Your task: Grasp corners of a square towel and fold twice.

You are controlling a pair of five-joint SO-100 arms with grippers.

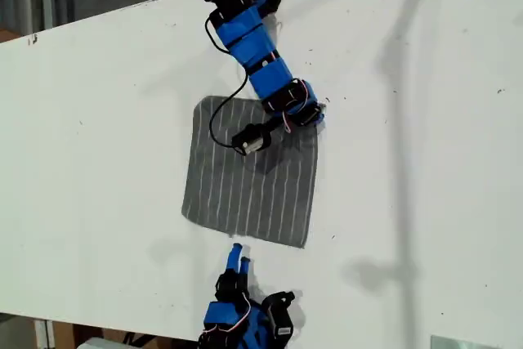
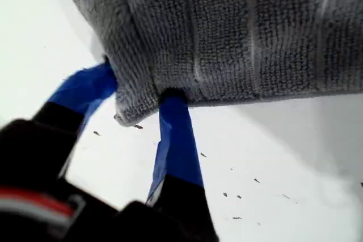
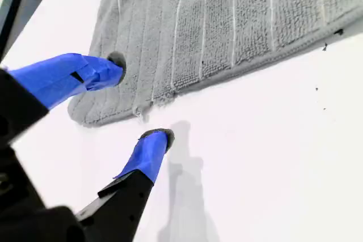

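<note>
The grey striped towel (image 1: 245, 185) lies spread on the white table (image 1: 98, 120) in the middle of the exterior view. My first gripper (image 1: 315, 116) reaches in from the exterior view's top and sits at the towel's far corner on the exterior view's right. In the first wrist view my first gripper (image 2: 139, 92) is shut on that corner (image 2: 133, 109), and the towel (image 2: 238, 32) there looks raised over a shadow. My second gripper (image 1: 239, 257) stands open just short of the near edge. Its view shows my second gripper (image 3: 139, 100) with one fingertip (image 3: 116, 63) over the towel (image 3: 227, 21) near a corner (image 3: 85, 116).
A black cable and a small white camera (image 1: 252, 141) hang from the first arm over the towel. The table's near edge (image 1: 122, 328) runs close behind my second arm's base. Bare table (image 1: 425, 185) spreads towards both sides of the exterior view.
</note>
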